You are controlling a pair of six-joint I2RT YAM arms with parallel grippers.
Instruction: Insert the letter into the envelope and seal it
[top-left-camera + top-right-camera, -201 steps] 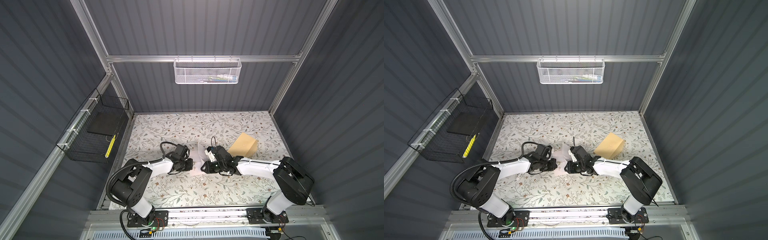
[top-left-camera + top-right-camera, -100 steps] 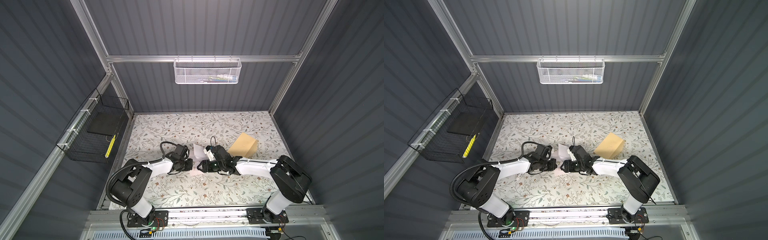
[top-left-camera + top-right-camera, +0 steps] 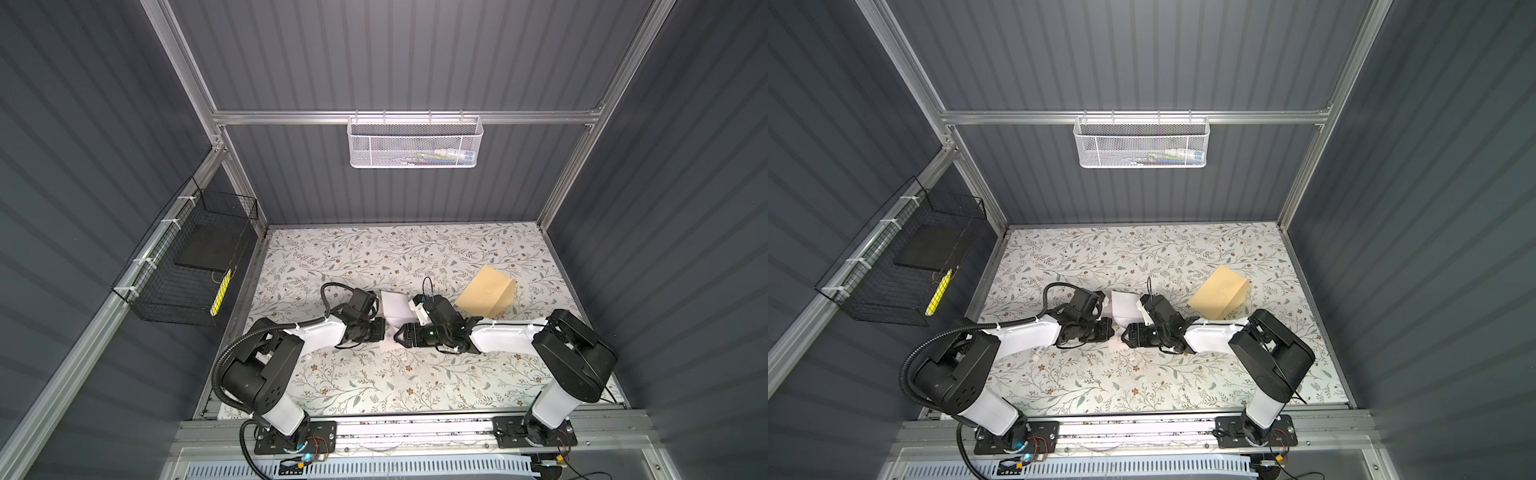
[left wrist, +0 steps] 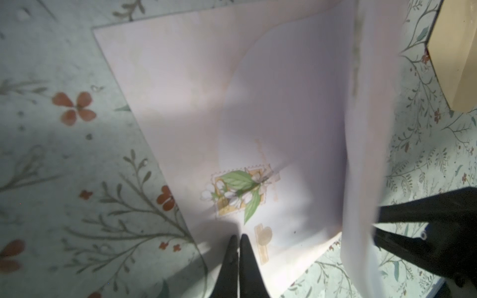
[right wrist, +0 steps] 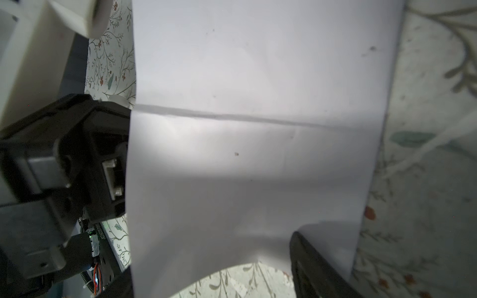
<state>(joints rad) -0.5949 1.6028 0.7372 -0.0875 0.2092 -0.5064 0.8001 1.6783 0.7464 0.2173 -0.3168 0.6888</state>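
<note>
The left claw (image 4: 238, 236), tips together, pins the letter (image 3: 392, 305) to the surface (image 3: 374, 382). The right claw (image 3: 397, 333) gapes beside its raised half. I'd fold squarely along the crease; the envelope (image 3: 486, 295) lies well apart.

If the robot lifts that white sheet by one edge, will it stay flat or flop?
Probably floppy: in the left wrist view, half of the letter curls up instead of lying flat. It would likely bend along the crease seen in the right wrist view. Being thin, it may slide when pushed.
</note>
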